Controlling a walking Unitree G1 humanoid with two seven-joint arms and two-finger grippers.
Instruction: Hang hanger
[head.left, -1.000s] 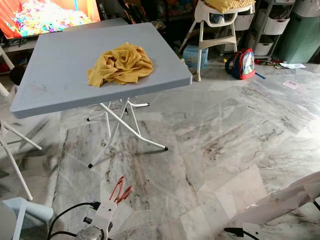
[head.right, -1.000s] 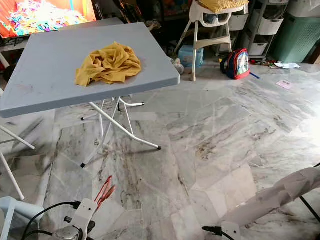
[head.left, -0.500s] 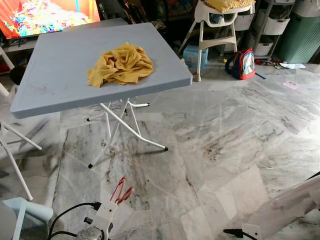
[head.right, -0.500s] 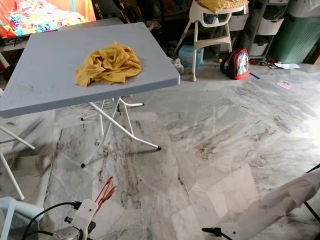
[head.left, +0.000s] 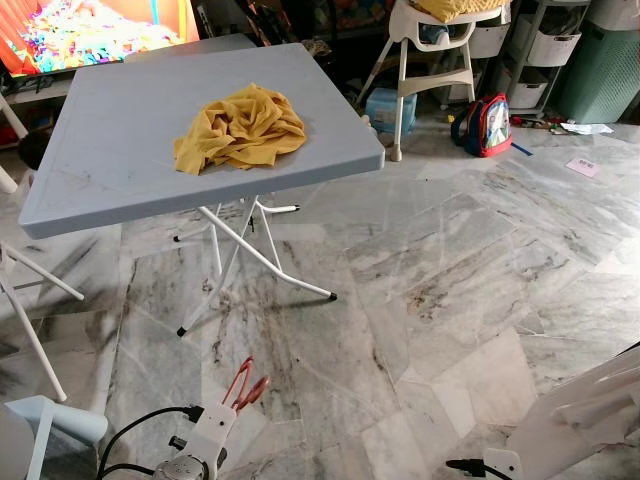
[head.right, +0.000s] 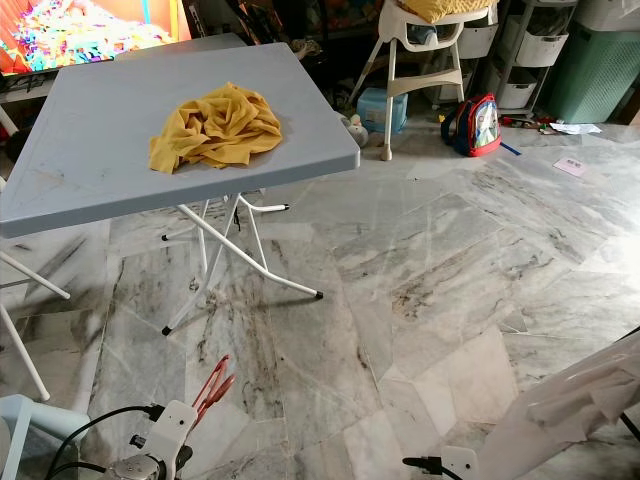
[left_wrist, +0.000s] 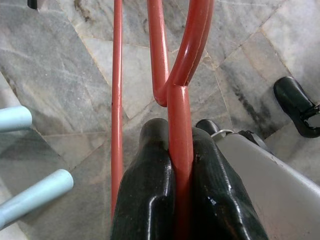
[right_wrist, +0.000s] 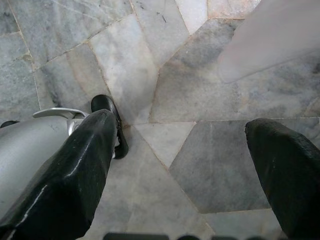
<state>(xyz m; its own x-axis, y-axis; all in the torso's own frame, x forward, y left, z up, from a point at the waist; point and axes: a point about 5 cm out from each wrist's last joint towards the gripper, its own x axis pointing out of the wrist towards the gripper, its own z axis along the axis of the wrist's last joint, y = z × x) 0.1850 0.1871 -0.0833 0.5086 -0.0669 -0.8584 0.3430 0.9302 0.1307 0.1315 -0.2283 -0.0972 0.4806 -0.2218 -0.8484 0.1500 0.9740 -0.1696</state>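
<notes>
Red wire hanger (left_wrist: 180, 120) still clamped in left gripper (left_wrist: 182, 200); right gripper (right_wrist: 185, 165) wide, lowered; no rail near.

Glossy red hanger (left_wrist: 180, 100), polished marble floor (head.left: 450, 290)

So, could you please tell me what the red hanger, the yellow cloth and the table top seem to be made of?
The red hanger looks like glossy plastic, or perhaps coated metal: smooth rounded bars with highlights, clamped in the left gripper. The yellow cloth is a thin soft fabric, crumpled in many folds. The table top seems moulded matt grey-blue plastic, lightly scuffed.
</notes>
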